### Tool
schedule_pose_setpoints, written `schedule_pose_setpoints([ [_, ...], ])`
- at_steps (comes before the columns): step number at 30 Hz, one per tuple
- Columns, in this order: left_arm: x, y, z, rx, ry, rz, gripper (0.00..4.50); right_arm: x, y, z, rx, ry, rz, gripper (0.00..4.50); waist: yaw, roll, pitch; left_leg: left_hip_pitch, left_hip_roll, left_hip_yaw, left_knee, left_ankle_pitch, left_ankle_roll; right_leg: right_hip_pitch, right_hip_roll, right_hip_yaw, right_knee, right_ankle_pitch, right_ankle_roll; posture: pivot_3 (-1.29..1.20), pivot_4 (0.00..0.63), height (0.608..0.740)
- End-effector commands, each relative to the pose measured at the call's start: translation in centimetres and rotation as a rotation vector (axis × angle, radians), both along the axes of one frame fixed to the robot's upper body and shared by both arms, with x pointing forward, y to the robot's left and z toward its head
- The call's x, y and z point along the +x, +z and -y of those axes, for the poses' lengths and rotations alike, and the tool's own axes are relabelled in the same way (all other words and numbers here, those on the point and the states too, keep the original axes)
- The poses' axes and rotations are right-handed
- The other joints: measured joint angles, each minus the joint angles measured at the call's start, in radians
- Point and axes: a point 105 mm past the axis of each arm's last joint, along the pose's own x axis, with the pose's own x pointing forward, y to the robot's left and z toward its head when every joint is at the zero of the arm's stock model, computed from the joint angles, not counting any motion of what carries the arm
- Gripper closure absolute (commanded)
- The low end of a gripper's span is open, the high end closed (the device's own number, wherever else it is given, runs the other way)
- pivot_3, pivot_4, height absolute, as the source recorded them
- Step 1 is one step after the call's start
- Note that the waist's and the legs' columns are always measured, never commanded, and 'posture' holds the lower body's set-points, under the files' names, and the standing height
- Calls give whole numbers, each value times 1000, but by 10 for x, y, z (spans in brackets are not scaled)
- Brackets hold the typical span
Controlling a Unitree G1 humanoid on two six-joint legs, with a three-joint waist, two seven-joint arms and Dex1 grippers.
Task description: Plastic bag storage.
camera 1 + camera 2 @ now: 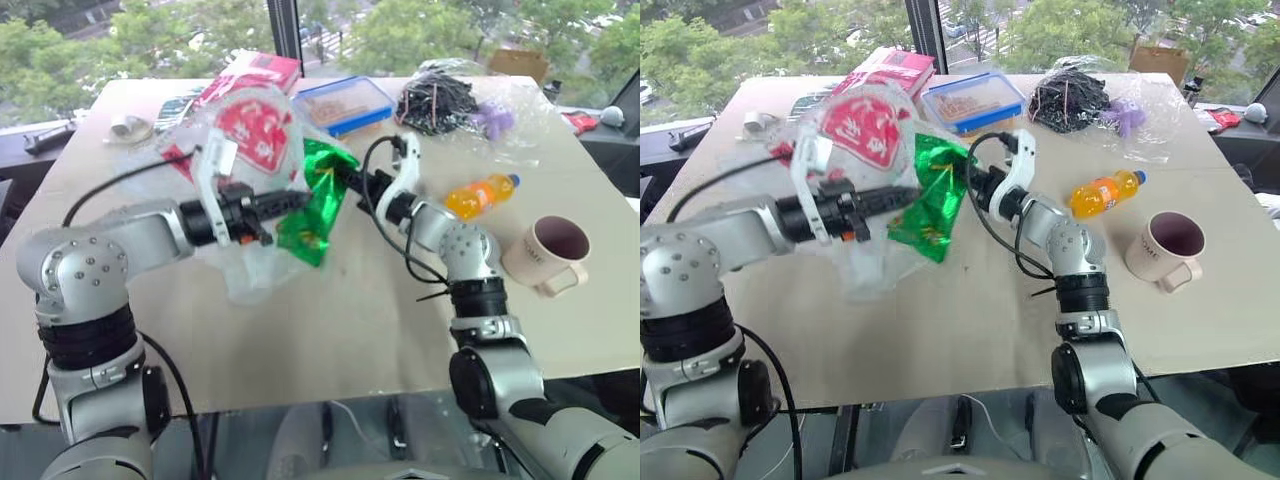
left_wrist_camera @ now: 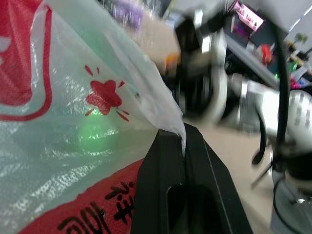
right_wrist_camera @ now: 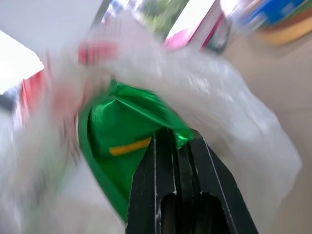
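Above the beige bench (image 1: 330, 330) | left gripper (image 1: 300, 200) is pinching the edge of the thin translucent white plastic bag (image 1: 250, 135) with red print, which is hanging lifted | right gripper (image 3: 178, 141) is clamping a crinkly green foil snack packet (image 1: 318, 205) at the bag's mouth | judgement: light, limp, slippery film; gripping gathered rim or handles is holding best.

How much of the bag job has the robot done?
About halfway. Done: the left hand has pinched the plastic bag and the right hand has pinched the green snack packet. In hand: both are lifted together. Left: getting the packet properly inside.
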Motion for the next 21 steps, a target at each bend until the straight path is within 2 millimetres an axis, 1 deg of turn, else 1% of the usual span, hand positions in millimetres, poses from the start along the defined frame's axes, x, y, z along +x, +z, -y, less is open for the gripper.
schedule_pose_setpoints([
  [1,9,1,-7,73,96,86,4500,3,14,-3,64,-1,10,4485,2,0,0,0,0,0,0,0,0,0,0,0,0,0,0,0,150,740],
  [2,15,4,-9,55,134,124,4500,-3,12,-9,50,45,5,4485,3,0,0,0,0,-1,0,0,0,0,0,-1,0,0,0,0,150,740],
  [4,25,12,-11,11,190,155,4500,-20,5,-25,-3,159,17,4485,2,0,0,0,0,0,0,0,0,0,-1,0,0,0,0,0,150,740],
  [6,29,26,-6,-64,191,198,4500,-36,-1,-39,-38,251,19,4485,2,0,0,0,0,0,0,0,1,0,-1,0,0,0,0,0,150,740],
  [8,28,42,0,-137,171,239,4500,-45,-9,-49,-62,291,2,4485,2,0,0,-1,0,-1,0,0,1,-1,-1,-1,0,0,0,0,150,740],
  [10,25,53,5,-192,135,248,4500,-47,-16,-57,-72,290,-28,4485,1,0,0,-2,0,0,0,0,0,-1,-1,0,0,0,0,0,150,740],
  [12,18,61,11,-233,89,246,4500,-41,-20,-63,-59,257,-67,4485,1,0,0,-2,0,0,0,0,0,-1,-1,0,-1,0,0,0,150,740],
  [13,15,61,14,-237,67,229,4500,-36,-20,-66,-52,229,-83,4485,1,0,0,-2,0,0,0,0,0,-1,-1,0,-1,0,0,0,150,740],
  [15,7,50,19,-185,25,196,4500,-30,-17,-72,-25,201,-114,4485,1,0,0,-2,0,0,0,0,1,-1,-1,0,0,0,0,0,150,740],
  [16,4,41,19,-148,22,181,4500,-31,-15,-78,-29,216,-103,4485,-1,0,0,-2,0,0,0,0,1,-1,-1,0,0,0,0,0,150,740],
  [17,6,33,16,-115,52,177,4500,-36,-14,-87,-52,256,-77,4485,-4,1,0,-2,0,0,0,0,1,-1,-1,0,0,0,0,0,150,740],
  [18,9,30,13,-119,84,169,4500,-44,-16,-96,-85,309,-53,4485,-6,1,1,-1,0,1,0,0,1,-2,-1,1,0,0,0,0,150,740],
  [19,12,28,10,-131,107,153,4500,-57,-20,-106,-150,382,-6,4485,-7,1,1,-1,0,2,-1,0,0,-3,-1,2,0,0,0,0,150,740],
  [21,15,27,7,-134,127,145,4500,-73,-29,-117,-229,472,49,4485,-6,1,1,-2,0,2,-1,0,0,-4,1,2,1,0,0,0,150,740],
])
